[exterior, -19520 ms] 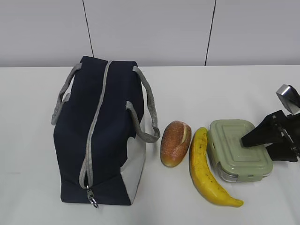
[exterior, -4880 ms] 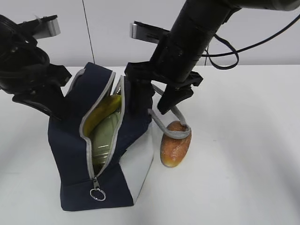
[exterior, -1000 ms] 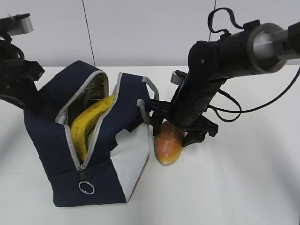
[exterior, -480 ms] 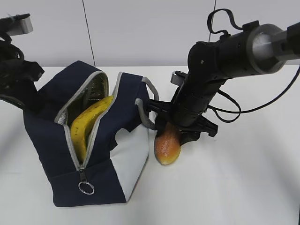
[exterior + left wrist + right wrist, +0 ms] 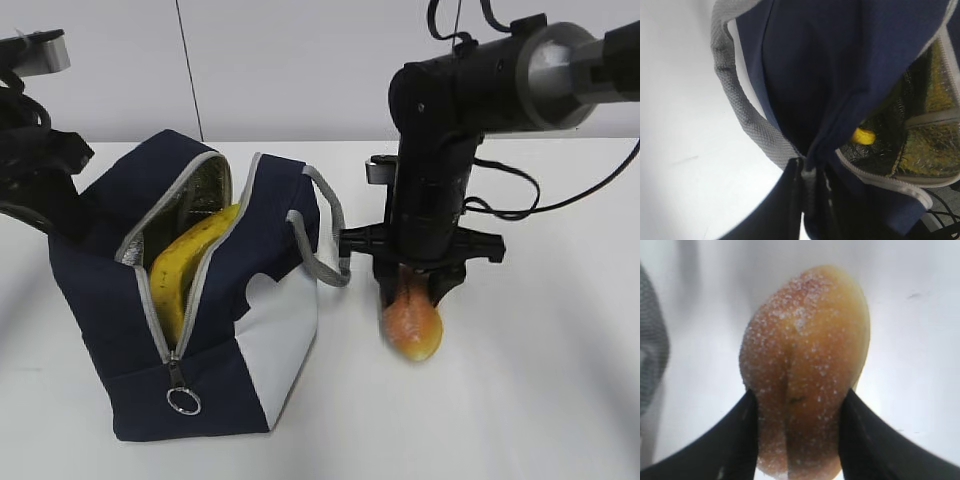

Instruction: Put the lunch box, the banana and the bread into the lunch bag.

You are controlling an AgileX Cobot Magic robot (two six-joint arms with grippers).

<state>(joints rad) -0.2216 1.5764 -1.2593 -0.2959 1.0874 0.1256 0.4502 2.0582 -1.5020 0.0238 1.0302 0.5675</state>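
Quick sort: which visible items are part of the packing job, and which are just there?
Part of the job:
- lunch bag, unzipped, edge pinched by the left gripper
- banana, inside the bag
- bread, clamped in the right gripper
- lunch box: not visible now

Just there:
- table
- nothing else loose in view

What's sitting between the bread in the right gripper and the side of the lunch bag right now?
Only a grey strap handle looping off the lunch bag toward the bread; beyond it, bare table. The exterior view shows this.
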